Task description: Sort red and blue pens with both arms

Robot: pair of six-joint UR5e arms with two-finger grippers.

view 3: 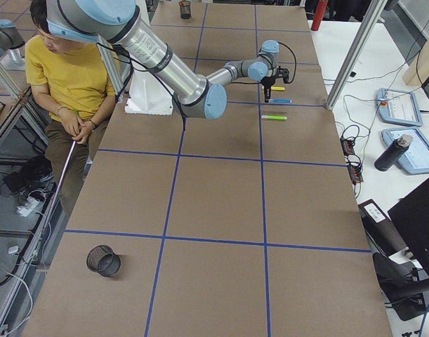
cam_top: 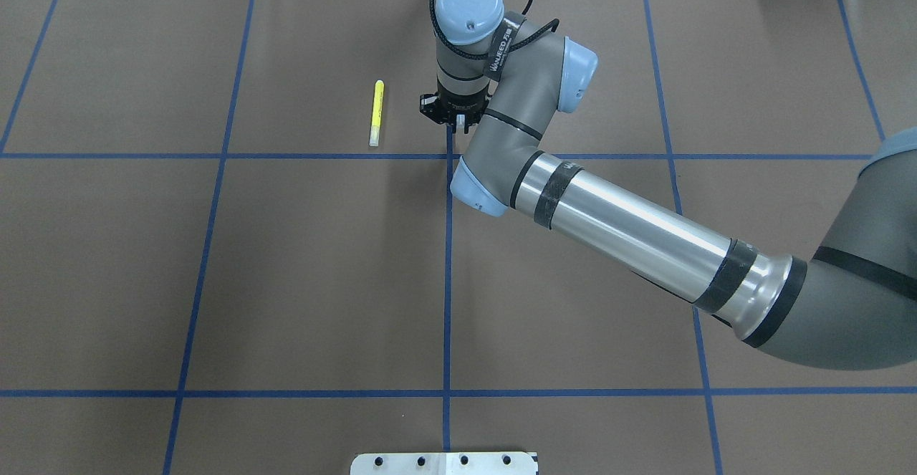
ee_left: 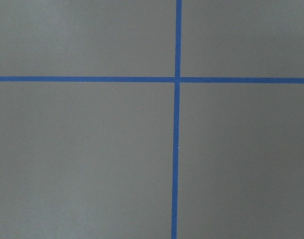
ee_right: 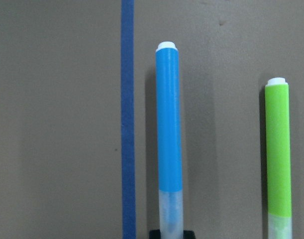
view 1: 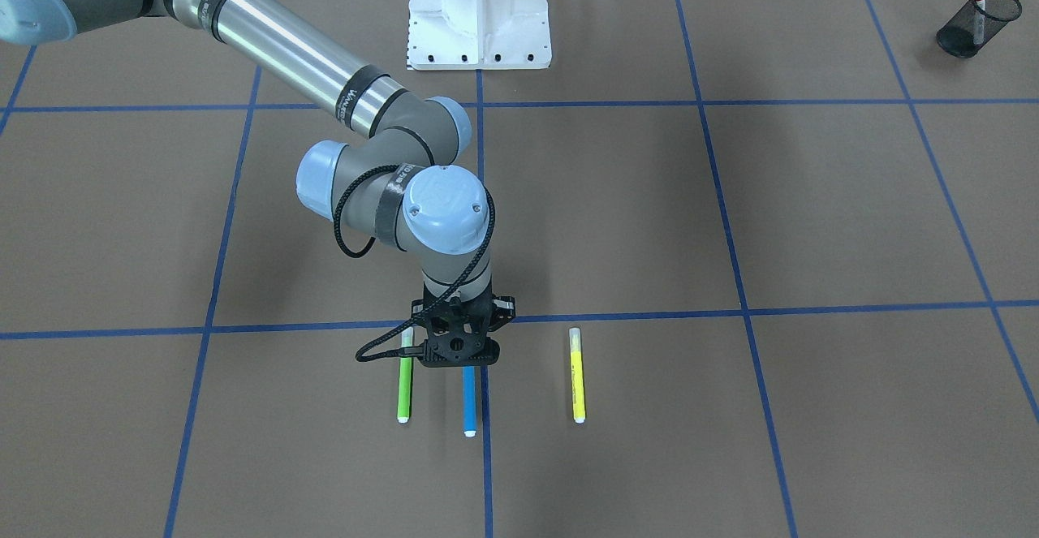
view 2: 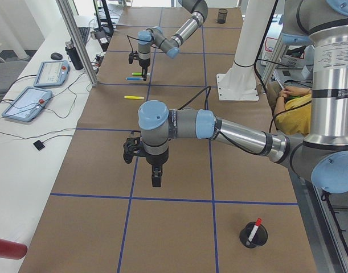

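Blue barrel, clear cap, white end — blue pen (ee_right: 168,124) gripped in right tool (view 1: 461,355); left tool (view 2: 155,181) open, empty.

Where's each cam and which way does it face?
Front-facing: across the table, facing robot, steeply down; right arm, base.
Overhead: behind robot, forward-down; right arm, yellow pen.
Left: table's left end; left arm near.
Right: table's right end; right arm near, person beside.
Left wrist: straight down on tape cross; nothing of robot.
Right wrist: down on blue pen, green pen.
Shared: front-facing and overhead both show yellow pen.
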